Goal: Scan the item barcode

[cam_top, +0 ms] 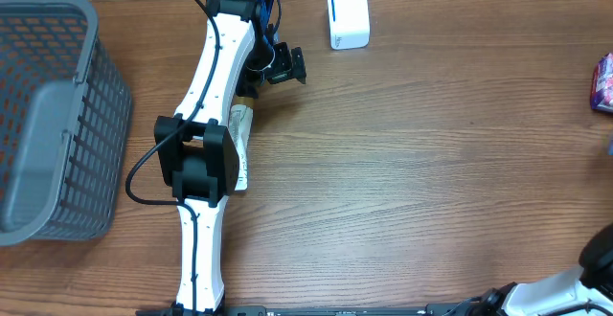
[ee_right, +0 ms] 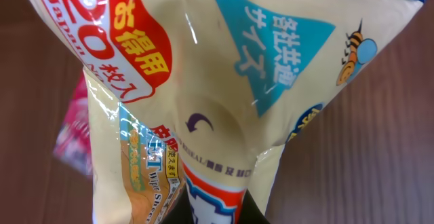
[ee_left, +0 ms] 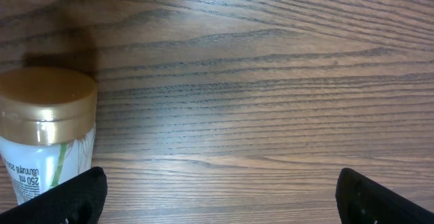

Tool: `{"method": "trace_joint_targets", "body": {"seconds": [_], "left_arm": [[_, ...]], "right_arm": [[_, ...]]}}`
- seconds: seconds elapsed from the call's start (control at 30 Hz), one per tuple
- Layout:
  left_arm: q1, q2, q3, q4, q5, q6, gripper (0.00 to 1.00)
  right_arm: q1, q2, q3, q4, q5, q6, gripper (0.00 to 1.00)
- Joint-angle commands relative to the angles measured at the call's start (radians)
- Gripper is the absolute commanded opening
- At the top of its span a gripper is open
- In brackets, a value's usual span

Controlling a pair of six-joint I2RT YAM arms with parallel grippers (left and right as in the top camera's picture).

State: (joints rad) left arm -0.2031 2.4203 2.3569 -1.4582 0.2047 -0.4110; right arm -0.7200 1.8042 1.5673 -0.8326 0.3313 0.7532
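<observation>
Left gripper (ee_left: pixel 218 187) is hanging wide open, holding nothing. One gold-capped bottle (ee_left: pixel 46 139), label reading "250 ml", is lying at its 9 o'clock. Right gripper (ee_right: pixel 211 214) is closed, seemingly pinching one pouch (ee_right: pixel 224 81) marked "20" and "Japan". One white scanner (cam_top: pixel 348 15) is sitting at the table's 12 o'clock.

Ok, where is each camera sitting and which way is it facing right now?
Overhead: above the table, facing straight down; left arm stretched up the frame, right arm only at the corner.
Left wrist: close above the table, looking down at the gold-capped bottle; left gripper fingertips wide open.
Right wrist: tight against a printed packet in the shut right gripper.
Shared: the bottle, also overhead.
</observation>
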Motion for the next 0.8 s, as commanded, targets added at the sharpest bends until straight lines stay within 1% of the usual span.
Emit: {"method": "trace_joint_targets", "body": {"seconds": [0.0, 0.07, 0.23, 0.33, 0.37, 0.4, 0.43, 0.47, 0.5, 0.53, 0.57, 0.63, 0.77], "left_arm": [[-0.005, -0.016, 0.021, 0.001, -0.006, 0.015, 1.00], [-0.005, -0.016, 0.021, 0.001, -0.006, 0.015, 1.00], [-0.005, -0.016, 0.021, 0.001, -0.006, 0.015, 1.00], [-0.005, -0.016, 0.021, 0.001, -0.006, 0.015, 1.00], [-0.005, -0.016, 0.021, 0.001, -0.006, 0.015, 1.00], [-0.005, -0.016, 0.021, 0.001, -0.006, 0.015, 1.00], [-0.005, -0.016, 0.021, 0.001, -0.006, 0.015, 1.00], [-0.005, -0.016, 0.021, 0.001, -0.006, 0.015, 1.00], [-0.005, -0.016, 0.021, 0.001, -0.006, 0.015, 1.00], [-0.005, -0.016, 0.021, 0.001, -0.006, 0.015, 1.00], [-0.005, -0.016, 0.021, 0.001, -0.006, 0.015, 1.00], [-0.005, -0.016, 0.021, 0.001, -0.006, 0.015, 1.00], [-0.005, -0.016, 0.021, 0.001, -0.006, 0.015, 1.00]], "right_arm": [[-0.047, 0.026, -0.031, 0.037, 0.019, 0.013, 0.04], [-0.070, 0.048, -0.035, 0.059, 0.016, 0.000, 0.04], [-0.084, 0.125, -0.037, 0.102, 0.016, -0.131, 0.04], [-0.084, 0.170, -0.037, 0.103, 0.019, -0.144, 0.06], [-0.084, 0.182, -0.037, 0.105, 0.019, -0.144, 0.10], [-0.084, 0.196, -0.037, 0.106, 0.019, -0.145, 0.24], [-0.084, 0.197, -0.037, 0.106, 0.019, -0.145, 0.29], [-0.084, 0.198, -0.037, 0.105, 0.019, -0.145, 0.40], [-0.084, 0.198, -0.036, 0.105, 0.019, -0.146, 0.57], [-0.084, 0.196, -0.034, 0.104, 0.019, -0.153, 0.63], [-0.084, 0.193, -0.034, 0.102, 0.020, -0.156, 0.72], [-0.084, 0.185, -0.034, 0.100, 0.019, -0.156, 0.77], [-0.082, 0.132, -0.032, 0.095, 0.005, -0.156, 0.79]]}}
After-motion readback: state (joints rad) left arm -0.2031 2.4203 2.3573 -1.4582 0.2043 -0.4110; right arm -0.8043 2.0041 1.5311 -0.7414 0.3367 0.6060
